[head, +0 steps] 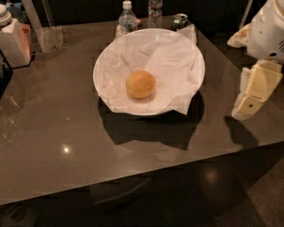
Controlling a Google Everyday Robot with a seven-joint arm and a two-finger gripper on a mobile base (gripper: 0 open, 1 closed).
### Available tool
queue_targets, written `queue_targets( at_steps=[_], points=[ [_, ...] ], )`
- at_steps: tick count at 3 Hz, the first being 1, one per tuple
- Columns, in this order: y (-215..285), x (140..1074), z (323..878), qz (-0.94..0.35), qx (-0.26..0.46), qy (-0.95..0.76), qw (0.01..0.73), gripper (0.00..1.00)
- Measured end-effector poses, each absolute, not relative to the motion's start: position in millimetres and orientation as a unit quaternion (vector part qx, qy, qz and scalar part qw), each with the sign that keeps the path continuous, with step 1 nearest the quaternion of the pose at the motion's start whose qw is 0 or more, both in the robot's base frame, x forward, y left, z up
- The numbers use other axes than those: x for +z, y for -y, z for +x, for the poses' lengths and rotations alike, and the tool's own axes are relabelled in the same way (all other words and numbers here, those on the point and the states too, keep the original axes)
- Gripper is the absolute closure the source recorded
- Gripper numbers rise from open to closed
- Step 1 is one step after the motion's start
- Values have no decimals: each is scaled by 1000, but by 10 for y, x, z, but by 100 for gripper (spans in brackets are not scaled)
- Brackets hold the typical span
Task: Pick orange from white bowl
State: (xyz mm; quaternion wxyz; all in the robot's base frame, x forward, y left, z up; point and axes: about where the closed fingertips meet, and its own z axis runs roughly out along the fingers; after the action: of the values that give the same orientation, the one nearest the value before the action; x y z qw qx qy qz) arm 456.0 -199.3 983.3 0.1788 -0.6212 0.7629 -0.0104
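Dark, glossy bench (66,133) carries it all. The round, pale matte-skinned orange (140,84) lies loose at the middle of the wide white paper-lined bowl (100,66). I judge it light, firm and apt to roll, so I'd pinch it across its widest part from above. The cream end effector (253,93) hangs well right of the bowl, and it is fully open.

Office break area, glossy table (66,133), water bottles (128,18), end effector (243,108) at right

Odds and ends along the far edge of the dark table (57,146).
At the table's far middle stand a water bottle (128,18), a second bottle (155,11) and a green can (179,21). At its far left are a clear holder (48,32) and a white jug (12,40).
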Motion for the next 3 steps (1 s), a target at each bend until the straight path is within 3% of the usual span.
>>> queue_targets(
  at_steps=[2,3],
  points=[
    [1150,9883,5258,-685,88,-693,208,0],
    [1100,9923,5335,-684,85,-690,220,0]
  ],
)
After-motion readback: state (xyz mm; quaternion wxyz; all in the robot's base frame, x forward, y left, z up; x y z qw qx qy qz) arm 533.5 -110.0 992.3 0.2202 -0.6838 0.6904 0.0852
